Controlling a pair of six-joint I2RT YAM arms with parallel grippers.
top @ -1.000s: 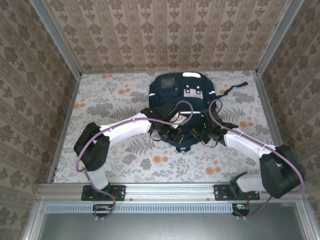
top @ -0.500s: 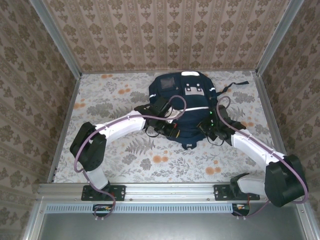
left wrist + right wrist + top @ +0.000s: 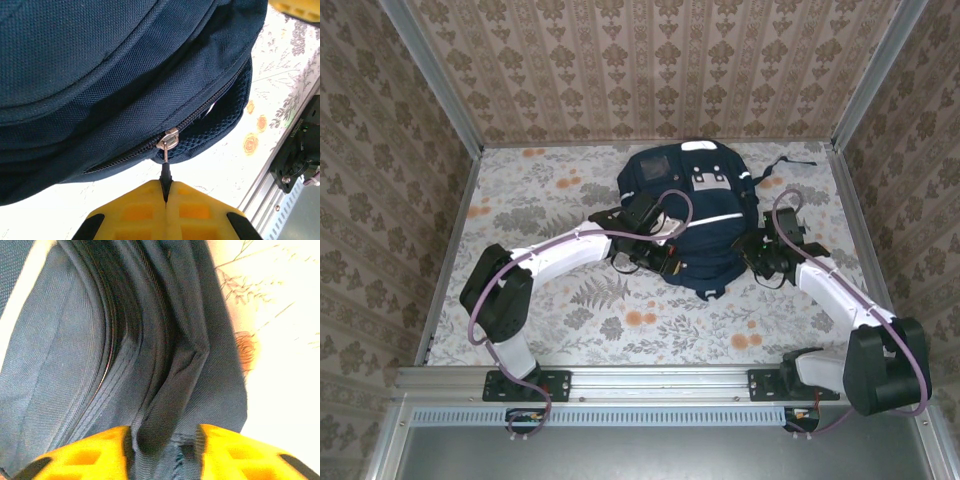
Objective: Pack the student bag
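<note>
Toward the far middle of the worktop [image 3: 535,205] lies the bag [image 3: 688,205], flat with its front up. My left end effector [image 3: 165,189] is pinched tight on the black zip pull [image 3: 165,176] at the bag's near edge. My right end effector [image 3: 164,440] is open around a fold of the side fabric. I judge the bag soft and floppy (it will bunch rather than resist), so the zip needs the cloth held taut. Seams or the pull are the places to hold, not slack panels.
</note>
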